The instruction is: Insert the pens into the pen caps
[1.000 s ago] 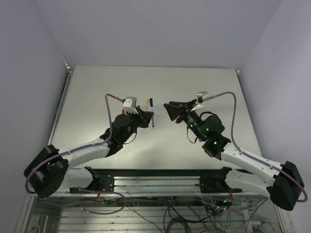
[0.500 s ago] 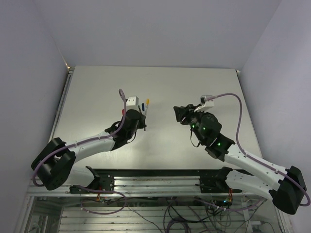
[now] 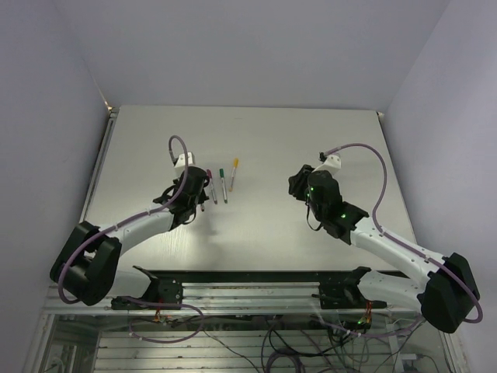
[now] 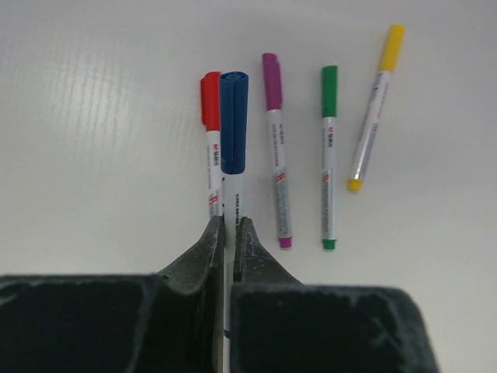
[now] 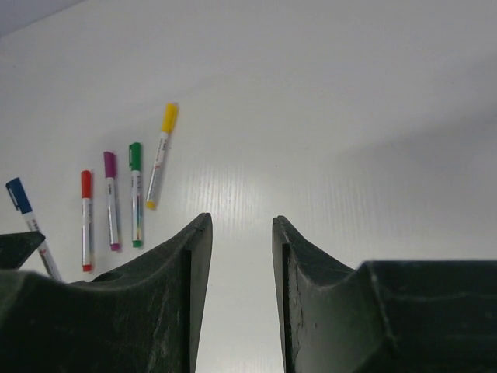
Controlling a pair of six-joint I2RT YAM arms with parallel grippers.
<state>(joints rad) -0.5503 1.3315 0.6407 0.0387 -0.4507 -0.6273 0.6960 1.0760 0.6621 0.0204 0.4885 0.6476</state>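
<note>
My left gripper [image 4: 229,221] is shut on the blue-capped pen [image 4: 232,132], gripping its grey barrel; the pen points away from me, right beside the red-capped pen [image 4: 210,155]. On the table lie the red, magenta [image 4: 277,155], green [image 4: 329,155] and yellow [image 4: 375,109] pens in a row, each with its cap on. In the top view my left gripper [image 3: 200,197] is at the left end of that row [image 3: 223,185]. My right gripper [image 5: 241,221] is open and empty, well to the right of the pens [image 5: 136,194]. No loose caps show.
The pale table [image 3: 311,140] has a raised left edge [image 3: 99,167] and grey walls behind and at both sides. The arm bases and a metal rail [image 3: 248,291] run along the near edge.
My left gripper has moved left with the blue pen, to the red pen's side. My right gripper has drawn back to the right, away from the left one.
</note>
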